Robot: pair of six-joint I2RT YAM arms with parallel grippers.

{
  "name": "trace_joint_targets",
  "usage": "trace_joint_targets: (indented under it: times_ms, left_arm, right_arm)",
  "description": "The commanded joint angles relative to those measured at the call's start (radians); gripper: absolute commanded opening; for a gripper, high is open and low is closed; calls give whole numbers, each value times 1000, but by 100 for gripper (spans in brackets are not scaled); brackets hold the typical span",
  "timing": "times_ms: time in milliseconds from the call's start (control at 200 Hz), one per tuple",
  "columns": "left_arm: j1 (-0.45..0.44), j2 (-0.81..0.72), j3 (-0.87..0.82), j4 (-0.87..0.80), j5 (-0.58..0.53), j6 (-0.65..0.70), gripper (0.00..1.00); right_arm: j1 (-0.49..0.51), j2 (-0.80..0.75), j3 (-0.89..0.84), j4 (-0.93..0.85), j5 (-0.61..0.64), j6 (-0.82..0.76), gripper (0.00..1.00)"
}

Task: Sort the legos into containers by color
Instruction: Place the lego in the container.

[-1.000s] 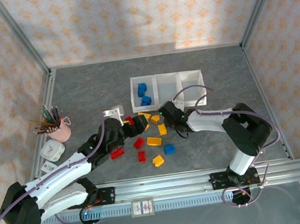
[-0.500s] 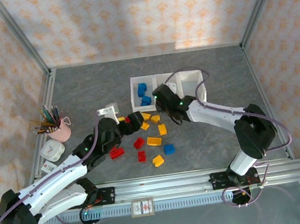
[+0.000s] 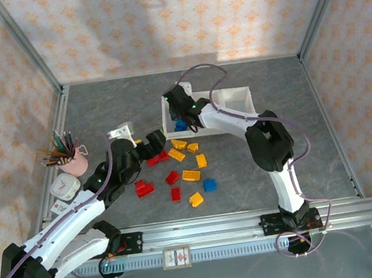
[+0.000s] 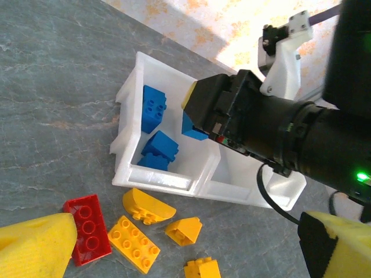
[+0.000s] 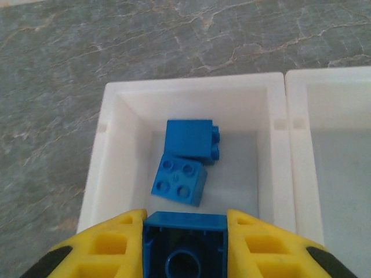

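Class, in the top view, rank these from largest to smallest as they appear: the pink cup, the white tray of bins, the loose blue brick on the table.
1. the tray
2. the pink cup
3. the blue brick
The gaps are clear; no two look alike.

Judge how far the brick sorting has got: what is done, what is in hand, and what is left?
Done: four blue bricks lie in the leftmost bin. In hand: the right gripper holds another blue brick above that bin. Left: one loose blue brick, the red bricks and the yellow bricks lie unsorted on the table.
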Motion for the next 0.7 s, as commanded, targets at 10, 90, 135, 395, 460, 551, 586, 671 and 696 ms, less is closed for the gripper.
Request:
trace_joint_targets:
  times_ms: [10,90,135,395,460,551,586,671,696]
  left_arm:
    - [21,-8,1,10,42,17,99]
    - [26,-7,1,10,47,20,99]
    - [30,-7,1,10,50,20,99]
    - [32,-8,6,10,58,12,99]
    - [31,-10,4,10,62,11,99]
    - [32,-14,4,7,75,8,99]
    - [31,-16,4,2,79,6,99]
    - [29,-23,0,-5,94,3,99]
    - [28,-25,1,-6,96,2,99]
  right_arm:
    - [-18,57,74,-64,67,-38,36]
    - [-25,65,86,-65,60,-43,43]
    - [-24,60,84,-66,56,-50,47]
    - [-17,-48,2,-46,10,-62,58]
    - [-10,-94,-48,-29,-4,-63,59]
    - [4,-159,-129,-11,-15,-58,62]
    - [10,-185,-160,-7,-17,-56,62]
    - [22,-247,-234,-2,-17,-44,64]
    - [23,-267,-262,1,-21,-38,64]
